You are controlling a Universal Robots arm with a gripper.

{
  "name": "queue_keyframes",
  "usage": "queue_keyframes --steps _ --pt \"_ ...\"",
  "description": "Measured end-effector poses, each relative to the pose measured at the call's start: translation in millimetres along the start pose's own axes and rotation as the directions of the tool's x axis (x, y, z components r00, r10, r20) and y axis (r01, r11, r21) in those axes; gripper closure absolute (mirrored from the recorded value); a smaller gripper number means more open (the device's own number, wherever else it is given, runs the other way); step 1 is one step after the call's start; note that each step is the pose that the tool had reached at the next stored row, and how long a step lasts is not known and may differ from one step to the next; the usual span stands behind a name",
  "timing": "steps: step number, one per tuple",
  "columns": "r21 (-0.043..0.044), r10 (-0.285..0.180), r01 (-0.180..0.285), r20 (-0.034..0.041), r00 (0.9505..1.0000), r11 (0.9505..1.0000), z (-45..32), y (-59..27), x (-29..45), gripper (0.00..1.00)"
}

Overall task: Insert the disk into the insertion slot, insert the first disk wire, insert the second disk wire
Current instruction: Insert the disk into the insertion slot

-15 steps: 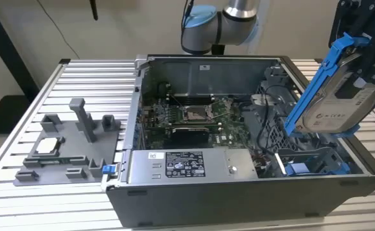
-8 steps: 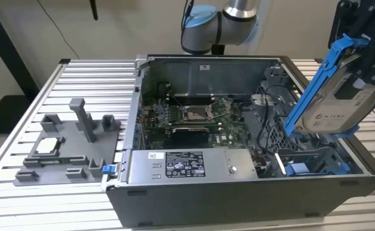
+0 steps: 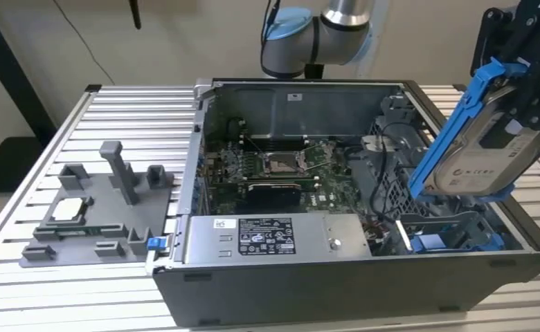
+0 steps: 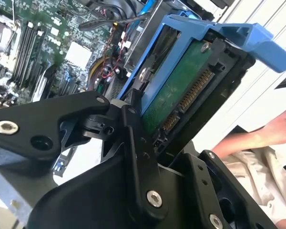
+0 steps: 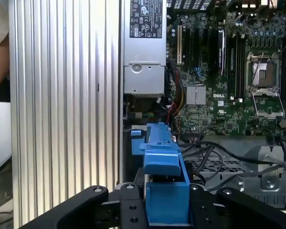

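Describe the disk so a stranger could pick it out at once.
Find the open computer case on the slatted table. Above its corner at the exterior view's right, the gripper holds the disk tilted. It alone is a silver slab with a white label in a bright blue frame.

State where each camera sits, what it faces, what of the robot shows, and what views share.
Exterior view: off the arm, looking down into the open case; arm, gripper show.
Second wrist view: at the wrist, facing the disk close up; fingers show.
First wrist view: at the wrist, facing the motherboard; fingers show.
Shared: the held disk, in all three.
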State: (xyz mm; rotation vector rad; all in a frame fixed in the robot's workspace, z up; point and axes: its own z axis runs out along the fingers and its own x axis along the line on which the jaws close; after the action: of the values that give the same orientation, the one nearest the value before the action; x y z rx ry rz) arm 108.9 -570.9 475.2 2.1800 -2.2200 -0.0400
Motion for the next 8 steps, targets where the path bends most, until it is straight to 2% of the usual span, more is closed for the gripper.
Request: queue_keyframes --steps 8 --pt "0.0 0.0 0.0 0.0001 1.0 1.0 9.7 -6.8 0.0 1.0"
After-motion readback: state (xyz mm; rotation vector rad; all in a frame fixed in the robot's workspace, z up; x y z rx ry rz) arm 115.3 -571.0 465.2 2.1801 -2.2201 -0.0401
